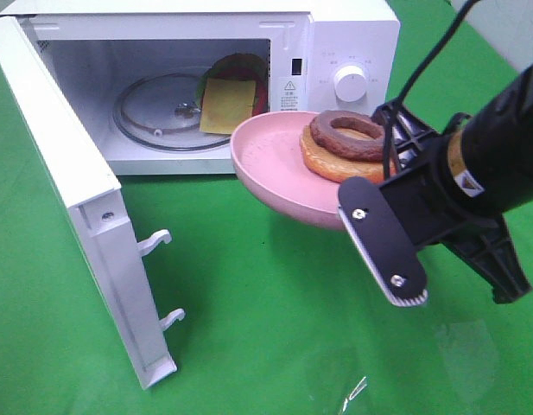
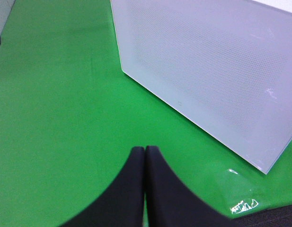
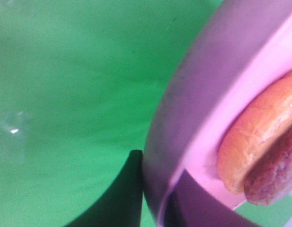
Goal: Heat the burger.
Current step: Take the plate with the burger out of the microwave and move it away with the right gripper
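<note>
My right gripper [image 1: 348,207] is shut on the near rim of a pink plate [image 1: 262,160] and holds it in the air in front of the open microwave [image 1: 344,30]. On the plate lies a flat tan disc with a dark brown ring [image 1: 344,143]. The right wrist view shows my right gripper [image 3: 157,205], the plate rim [image 3: 193,109] and the disc [image 3: 250,146] up close. Inside the microwave a round piece with green and red edges and a yellow square slice [image 1: 229,99] rests on the glass turntable [image 1: 149,112]. I cannot tell whether that piece is the burger. My left gripper [image 2: 145,158] is shut and holds nothing.
The microwave door [image 1: 72,190] swings wide open to the left, its two latch hooks [image 1: 158,242] sticking out. Its outer face [image 2: 207,71] stands close to my left gripper. Green cloth [image 1: 266,328] covers the table.
</note>
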`<act>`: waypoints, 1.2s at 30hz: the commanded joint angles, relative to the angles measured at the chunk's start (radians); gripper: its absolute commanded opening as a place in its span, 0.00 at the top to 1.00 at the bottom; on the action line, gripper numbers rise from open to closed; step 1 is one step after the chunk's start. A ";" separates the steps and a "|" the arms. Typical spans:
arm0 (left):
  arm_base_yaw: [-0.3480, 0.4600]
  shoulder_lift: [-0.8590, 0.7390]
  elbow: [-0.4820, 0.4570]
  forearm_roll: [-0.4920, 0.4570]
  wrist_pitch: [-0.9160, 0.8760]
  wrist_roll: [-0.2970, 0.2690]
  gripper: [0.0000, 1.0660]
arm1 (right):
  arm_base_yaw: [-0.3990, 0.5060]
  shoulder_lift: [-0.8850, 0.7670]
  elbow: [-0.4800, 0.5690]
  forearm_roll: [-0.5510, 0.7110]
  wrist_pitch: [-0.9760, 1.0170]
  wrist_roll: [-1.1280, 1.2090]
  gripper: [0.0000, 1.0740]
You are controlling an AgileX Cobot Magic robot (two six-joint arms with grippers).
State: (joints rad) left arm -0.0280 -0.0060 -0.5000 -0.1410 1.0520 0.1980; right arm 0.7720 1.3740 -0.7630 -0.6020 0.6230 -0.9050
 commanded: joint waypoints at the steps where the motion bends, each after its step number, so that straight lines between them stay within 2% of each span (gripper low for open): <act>1: 0.004 -0.008 0.002 -0.004 -0.011 -0.004 1.00 | -0.001 -0.090 0.051 -0.026 0.081 0.055 1.00; 6: 0.004 -0.008 0.002 -0.004 -0.011 -0.004 1.00 | -0.001 -0.142 0.089 -0.033 0.187 0.117 1.00; 8: 0.004 -0.008 0.002 -0.004 -0.011 -0.004 1.00 | -0.008 -0.142 0.112 -0.045 0.267 0.232 1.00; 11: 0.004 -0.008 0.002 -0.004 -0.011 -0.004 1.00 | -0.016 -0.138 0.117 -0.045 0.271 0.266 1.00; 13: 0.004 -0.008 0.002 -0.004 -0.011 -0.004 1.00 | -0.045 -0.124 0.129 -0.045 0.267 0.324 1.00; 14: 0.004 -0.008 0.002 -0.004 -0.011 -0.004 1.00 | -0.096 -0.102 0.139 -0.050 0.252 0.370 1.00; 15: 0.004 -0.008 0.002 -0.004 -0.011 -0.004 1.00 | -0.096 -0.102 0.139 -0.050 0.252 0.370 1.00; 17: 0.004 -0.008 0.002 -0.004 -0.011 -0.004 1.00 | -0.189 -0.049 0.141 -0.075 0.216 0.418 1.00; 18: 0.004 -0.008 0.002 -0.004 -0.011 -0.004 1.00 | -0.189 -0.049 0.141 -0.075 0.216 0.418 1.00; 19: 0.004 -0.008 0.002 -0.004 -0.011 -0.004 1.00 | -0.246 -0.003 0.141 -0.107 0.186 0.442 1.00; 20: 0.004 -0.008 0.002 -0.004 -0.011 -0.004 1.00 | -0.246 -0.003 0.141 -0.107 0.186 0.442 1.00; 21: 0.004 -0.008 0.002 -0.004 -0.011 -0.004 1.00 | -0.298 0.041 0.141 -0.144 0.150 0.459 1.00; 22: 0.004 -0.008 0.002 -0.004 -0.011 -0.004 1.00 | -0.298 0.041 0.141 -0.144 0.150 0.459 1.00; 23: 0.004 -0.008 0.002 -0.004 -0.011 -0.004 1.00 | -0.336 0.092 0.140 -0.162 0.109 0.473 1.00; 26: 0.004 -0.008 0.002 -0.004 -0.011 -0.004 1.00 | -0.356 0.131 0.140 -0.170 0.085 0.488 1.00; 28: 0.004 -0.008 0.002 -0.004 -0.011 -0.004 1.00 | -0.365 0.223 0.140 -0.211 0.087 0.526 1.00; 31: 0.004 -0.008 0.002 -0.004 -0.011 -0.004 1.00 | -0.365 0.239 0.140 -0.218 0.087 0.534 1.00; 35: 0.004 -0.008 0.002 -0.004 -0.011 -0.004 1.00 | -0.365 0.259 0.140 -0.217 0.071 0.568 0.93; 36: 0.004 -0.008 0.002 -0.004 -0.011 -0.004 1.00 | -0.365 0.256 0.140 -0.213 0.072 0.581 0.84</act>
State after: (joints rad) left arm -0.0280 -0.0060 -0.5000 -0.1410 1.0520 0.1980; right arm 0.4100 1.6310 -0.6250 -0.7940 0.6930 -0.3420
